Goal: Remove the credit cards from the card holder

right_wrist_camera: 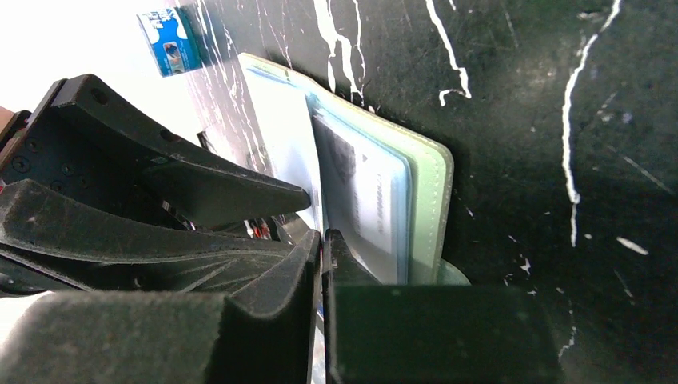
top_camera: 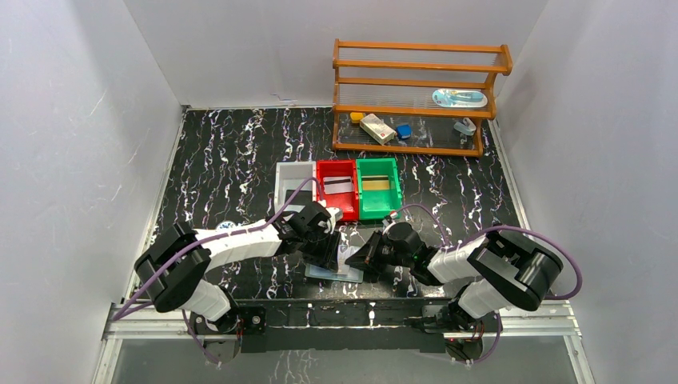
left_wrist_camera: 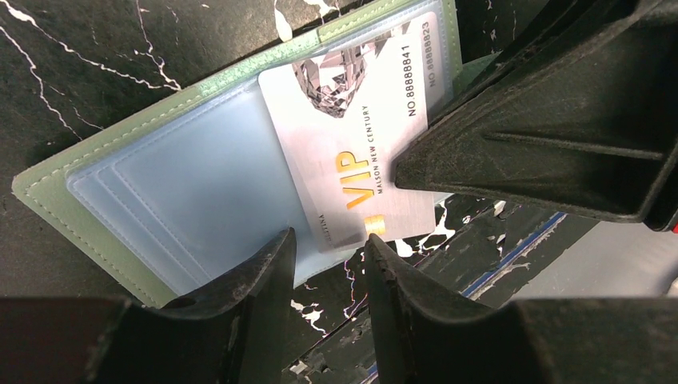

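Note:
The card holder [left_wrist_camera: 152, 192] lies open on the black marbled table near the front edge [top_camera: 332, 274], its clear bluish pockets facing up. A silver VIP credit card [left_wrist_camera: 352, 128] sticks halfway out of a pocket. My left gripper [left_wrist_camera: 329, 236] is open with a narrow gap, its tips straddling the card's protruding corner without touching it. My right gripper [right_wrist_camera: 321, 234] reaches in from the right, jaws pressed together on a leaf at the holder's [right_wrist_camera: 424, 192] edge. Its finger [left_wrist_camera: 520, 152] covers part of the card. Other cards lie in the red bin [top_camera: 337, 187] and the green bin [top_camera: 379, 184].
White [top_camera: 289, 180], red [top_camera: 324, 170] and green [top_camera: 361, 200] bins stand in a row just behind the grippers. A wooden rack [top_camera: 416, 96] with small items is at the back right. A blue-and-white tin [right_wrist_camera: 169, 40] sits to the left. Both grippers crowd the holder closely.

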{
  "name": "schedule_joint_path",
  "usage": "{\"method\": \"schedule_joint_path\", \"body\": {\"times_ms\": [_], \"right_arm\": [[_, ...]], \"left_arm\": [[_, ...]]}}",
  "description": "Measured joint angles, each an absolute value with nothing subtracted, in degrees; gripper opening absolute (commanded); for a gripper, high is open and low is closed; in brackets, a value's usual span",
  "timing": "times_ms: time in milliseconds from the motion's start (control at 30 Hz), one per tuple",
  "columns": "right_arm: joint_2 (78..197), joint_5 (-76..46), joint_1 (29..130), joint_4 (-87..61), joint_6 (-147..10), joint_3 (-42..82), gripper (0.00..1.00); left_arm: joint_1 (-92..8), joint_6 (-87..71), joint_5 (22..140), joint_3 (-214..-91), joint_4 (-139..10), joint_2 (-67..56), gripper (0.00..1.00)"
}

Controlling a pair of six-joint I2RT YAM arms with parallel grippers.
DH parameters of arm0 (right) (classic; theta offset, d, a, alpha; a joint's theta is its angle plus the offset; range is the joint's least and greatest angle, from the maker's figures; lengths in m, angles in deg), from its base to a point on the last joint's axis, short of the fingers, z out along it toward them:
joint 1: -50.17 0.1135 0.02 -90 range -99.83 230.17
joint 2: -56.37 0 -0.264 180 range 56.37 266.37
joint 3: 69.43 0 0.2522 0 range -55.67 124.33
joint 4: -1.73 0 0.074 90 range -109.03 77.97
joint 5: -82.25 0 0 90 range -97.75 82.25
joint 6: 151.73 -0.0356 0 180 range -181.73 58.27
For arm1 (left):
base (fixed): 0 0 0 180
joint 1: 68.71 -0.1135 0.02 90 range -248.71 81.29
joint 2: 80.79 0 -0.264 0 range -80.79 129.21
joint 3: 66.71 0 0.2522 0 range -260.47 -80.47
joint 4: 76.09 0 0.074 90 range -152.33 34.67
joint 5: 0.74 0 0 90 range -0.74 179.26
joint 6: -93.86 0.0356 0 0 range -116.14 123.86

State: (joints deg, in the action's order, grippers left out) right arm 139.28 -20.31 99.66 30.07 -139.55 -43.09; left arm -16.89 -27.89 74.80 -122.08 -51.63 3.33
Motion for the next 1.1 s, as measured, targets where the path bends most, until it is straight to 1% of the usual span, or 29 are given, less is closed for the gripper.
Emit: {"method": "schedule_joint_path", "body": {"times_ms": [133, 300, 367, 600, 667, 800, 867, 967, 1100], "right_arm": [[139.28, -20.33, 99.68, 30.56, -139.57, -43.13, 0.1], [139.81, -20.35, 99.66, 31.01, -139.57, -43.13, 0.19], [140.46, -20.35, 99.66, 31.01, -139.57, -43.11, 0.2], [142.21, -20.61, 99.66, 31.63, -139.55, -42.17, 0.21], [142.54, -20.79, 99.66, 31.91, -139.55, -41.99, 0.18], [142.67, -20.98, 99.66, 32.06, -139.53, -41.95, 0.06], [142.43, -20.96, 99.68, 32.11, -139.44, -41.95, 0.03], [140.18, -20.24, 99.68, 30.1, -138.5, -41.95, 0.01], [135.02, -18.36, 99.68, 24.85, -136.49, -41.95, 0.0]], "left_arm": [[-16.89, -27.89, 74.85, -122.08, -51.63, 3.33, 0.35], [-16.89, -27.89, 74.87, -122.08, -51.63, 3.33, 0.33], [-16.89, -27.89, 74.87, -122.08, -51.63, 3.33, 0.32], [-16.92, -27.87, 74.85, -121.71, -51.94, 3.33, 0.31], [-16.92, -27.89, 74.85, -121.64, -52.07, 3.33, 0.31], [-16.92, -27.89, 74.85, -121.55, -52.25, 3.33, 0.31], [-16.92, -27.89, 74.87, -121.49, -52.27, 3.24, 0.31], [-16.92, -27.93, 75.66, -121.34, -51.96, 2.68, 0.33], [-16.92, -28.24, 78.17, -121.07, -50.69, 0.53, 0.38]]}}
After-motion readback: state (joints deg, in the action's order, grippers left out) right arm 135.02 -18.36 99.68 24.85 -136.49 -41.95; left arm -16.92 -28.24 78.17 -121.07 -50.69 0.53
